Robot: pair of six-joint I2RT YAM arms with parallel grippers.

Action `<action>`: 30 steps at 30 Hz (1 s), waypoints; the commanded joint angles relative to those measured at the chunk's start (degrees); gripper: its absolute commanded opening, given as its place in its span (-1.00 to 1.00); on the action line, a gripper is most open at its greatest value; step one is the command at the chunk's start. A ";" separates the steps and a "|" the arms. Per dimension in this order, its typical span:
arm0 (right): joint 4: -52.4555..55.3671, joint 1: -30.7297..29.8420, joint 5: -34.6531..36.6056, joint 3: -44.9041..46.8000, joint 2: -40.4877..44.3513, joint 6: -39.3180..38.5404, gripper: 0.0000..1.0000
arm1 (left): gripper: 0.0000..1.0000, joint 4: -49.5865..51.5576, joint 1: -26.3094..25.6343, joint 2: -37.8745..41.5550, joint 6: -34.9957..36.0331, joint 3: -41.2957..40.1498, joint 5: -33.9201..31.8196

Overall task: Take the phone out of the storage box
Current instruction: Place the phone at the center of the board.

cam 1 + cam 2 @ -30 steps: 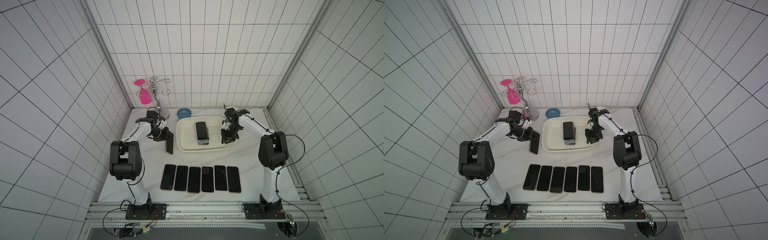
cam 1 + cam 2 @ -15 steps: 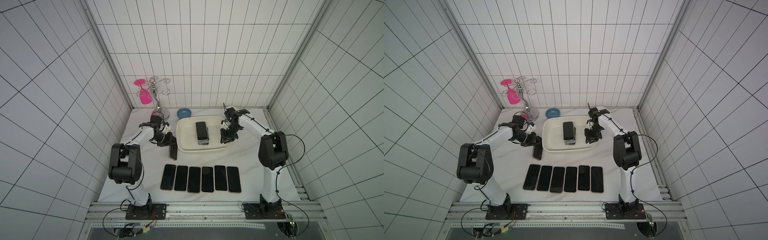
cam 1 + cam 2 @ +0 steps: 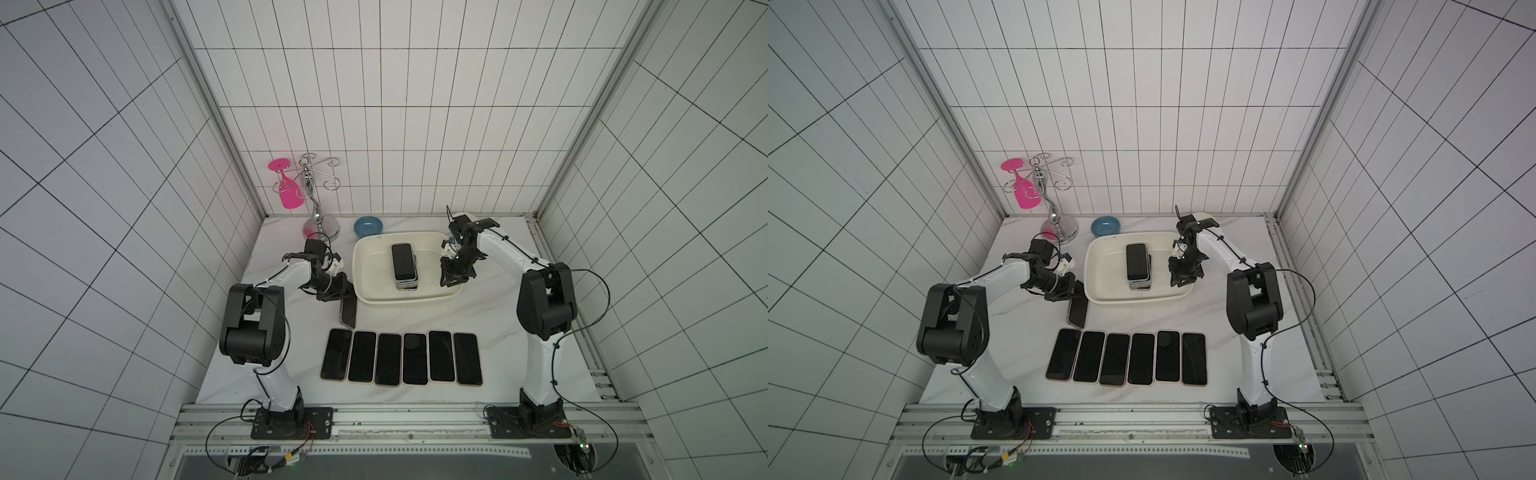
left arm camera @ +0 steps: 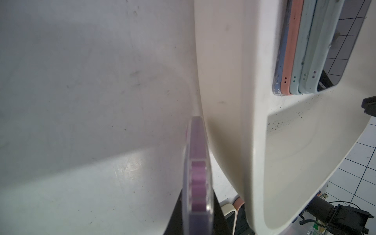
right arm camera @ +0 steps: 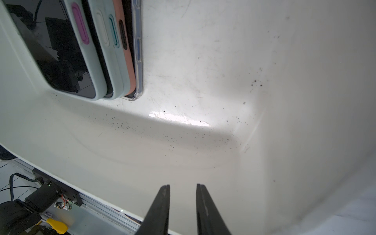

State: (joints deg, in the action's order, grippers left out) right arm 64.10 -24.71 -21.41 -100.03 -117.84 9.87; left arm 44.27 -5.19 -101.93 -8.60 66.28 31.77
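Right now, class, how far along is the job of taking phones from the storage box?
Done: six phones lie in a row on the table. In hand: the left claw grips a purple-edged phone outside the storage box, beside its wall. Left: a stack of phones lies inside; the right claw hovers open and empty over the box.

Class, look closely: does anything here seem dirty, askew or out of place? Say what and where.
Dark specks litter the box floor near the phone stack, as if dirty. The stack is staggered, edges not flush. Nothing else stands out.
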 commanded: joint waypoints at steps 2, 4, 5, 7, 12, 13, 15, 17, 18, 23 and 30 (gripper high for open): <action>0.37 0.13 -0.48 0.71 1.78 -0.63 -0.47 | -0.91 -2.92 0.18 -0.94 -0.41 0.25 1.23; 0.24 0.09 -0.55 0.96 1.83 -0.73 -0.47 | -0.86 -2.95 0.18 -1.49 -0.20 0.50 1.38; 0.25 0.08 -0.63 0.98 1.84 -0.77 -0.47 | -0.85 -2.91 0.28 -1.67 -0.19 0.60 1.01; 0.07 0.01 -0.90 1.22 2.00 -0.82 -0.47 | -0.85 -3.24 0.49 -1.83 -0.01 0.59 0.89; -0.02 -0.14 -1.07 1.33 2.09 -0.99 -0.47 | -0.84 -3.84 0.88 -2.81 0.21 0.77 1.13; -0.02 -0.12 -1.15 1.41 2.09 -1.07 -0.47 | -0.84 -3.84 0.80 -3.12 0.40 0.86 1.23; 0.06 -0.17 -1.18 1.46 2.09 -1.16 -0.47 | -0.83 -3.68 0.80 -3.60 0.68 0.95 1.13; 0.01 -0.25 -1.26 1.42 2.14 -1.17 -0.46 | -0.82 -3.76 0.80 -3.76 0.82 0.95 0.88; 0.03 -0.25 -1.34 1.42 2.12 -1.17 -0.46 | -0.80 -3.73 0.80 -3.88 0.94 1.04 1.01; 0.06 -0.41 -1.62 1.42 2.09 -1.17 -0.45 | -0.40 -3.35 0.92 -4.15 0.94 1.65 0.46; 0.06 -0.93 -1.67 1.94 1.99 -1.26 -0.45 | -0.26 -2.82 1.15 -4.86 0.17 2.69 -0.22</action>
State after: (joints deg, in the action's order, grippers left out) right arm 63.90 -24.93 -22.28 -99.72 -117.84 9.41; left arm 42.11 -4.34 -105.95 -8.21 67.29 31.48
